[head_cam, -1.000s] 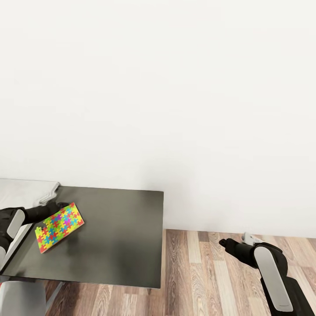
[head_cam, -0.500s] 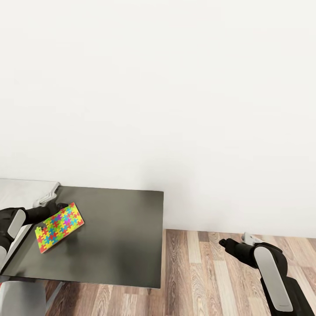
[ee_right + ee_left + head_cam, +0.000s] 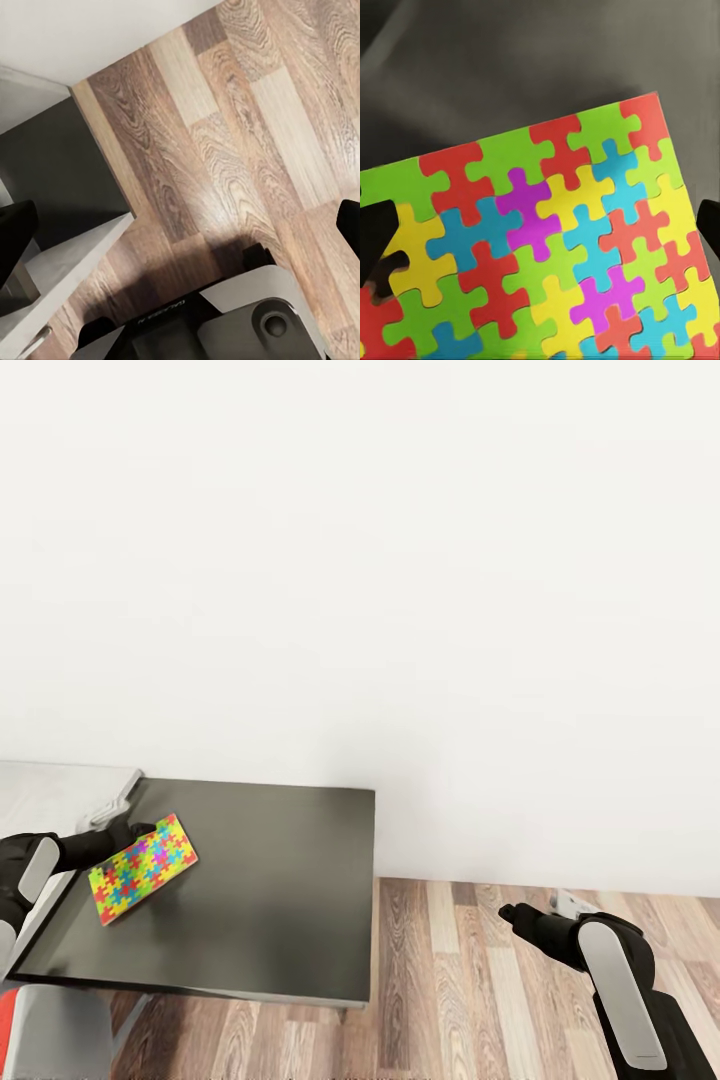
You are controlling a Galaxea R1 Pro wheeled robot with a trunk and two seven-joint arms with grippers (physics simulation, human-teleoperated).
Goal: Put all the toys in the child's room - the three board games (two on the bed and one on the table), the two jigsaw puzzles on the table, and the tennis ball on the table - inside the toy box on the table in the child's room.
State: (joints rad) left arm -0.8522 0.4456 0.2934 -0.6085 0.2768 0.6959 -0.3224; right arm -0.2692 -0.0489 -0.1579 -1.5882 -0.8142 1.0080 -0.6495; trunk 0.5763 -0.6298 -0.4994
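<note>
Multicoloured jigsaw puzzle (image 3: 143,867), lying on dark desk (image 3: 270,890)

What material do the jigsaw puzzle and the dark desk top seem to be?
Jigsaw puzzle: probably foam or card, matte; flat bright colours, thin edge, no glare. Dark desk top: smooth dark-grey laminate or painted board, perhaps; a soft sheen and faint reflections show.

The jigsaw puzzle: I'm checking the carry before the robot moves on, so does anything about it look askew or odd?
Yes. The jigsaw puzzle lies below the open left gripper, not held, on the dark-grey side desk. Its pattern looks intact. The right gripper hangs empty over the wood floor.
</note>
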